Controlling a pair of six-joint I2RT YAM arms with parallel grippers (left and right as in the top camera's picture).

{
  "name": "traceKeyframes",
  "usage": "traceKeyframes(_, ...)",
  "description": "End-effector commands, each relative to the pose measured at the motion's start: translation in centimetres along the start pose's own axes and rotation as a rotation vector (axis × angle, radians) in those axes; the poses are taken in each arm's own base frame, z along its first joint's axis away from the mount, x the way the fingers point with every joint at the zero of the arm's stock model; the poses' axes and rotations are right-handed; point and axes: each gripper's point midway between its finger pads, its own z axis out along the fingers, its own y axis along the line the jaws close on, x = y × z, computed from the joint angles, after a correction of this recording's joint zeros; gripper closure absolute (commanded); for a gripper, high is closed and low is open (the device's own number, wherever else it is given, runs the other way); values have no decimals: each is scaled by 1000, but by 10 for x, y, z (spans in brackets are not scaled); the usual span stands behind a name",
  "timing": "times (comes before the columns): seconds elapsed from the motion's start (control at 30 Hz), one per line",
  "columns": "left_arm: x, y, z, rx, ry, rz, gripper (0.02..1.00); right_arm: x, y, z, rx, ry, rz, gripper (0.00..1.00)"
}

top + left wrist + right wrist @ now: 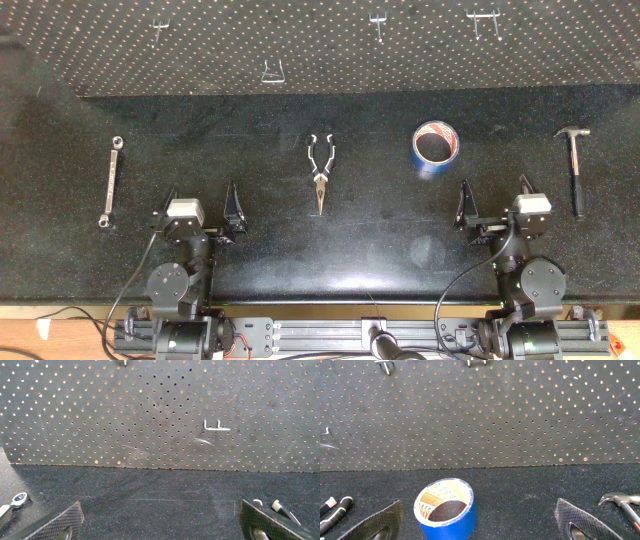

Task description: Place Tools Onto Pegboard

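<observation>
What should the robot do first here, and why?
Probably move the left gripper first. Its fingers stand open and empty, and the wrench and the pliers lie on the table to either side of them. No tool hangs on the pegboard yet, so picking the closest one seems a fair start.

I can read no words, numbers or signs from here. The blue tape roll (451, 524) has some print on its inner core, too small to make out.
</observation>
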Motion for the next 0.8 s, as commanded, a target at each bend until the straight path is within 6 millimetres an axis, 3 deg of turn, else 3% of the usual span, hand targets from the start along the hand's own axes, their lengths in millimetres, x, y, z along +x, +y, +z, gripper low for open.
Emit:
traceKeyframes(0.03,1,-1,0,5,1,9,23,1,-1,0,10,-2,11,12)
traceKeyframes(0.5,3,-3,0,17,11,65,25,1,-1,0,9,-2,11,12)
traceKeyframes(0.57,-3,10,-4,-61,37,127,25,1,-1,0,9,-2,11,12)
traceKeyframes(0.67,-15,14,-25,-73,207,201,25,1,-1,0,9,-2,11,9)
traceKeyframes(0.8,-40,52,-32,-216,475,320,25,1,-1,0,10,-2,11,12)
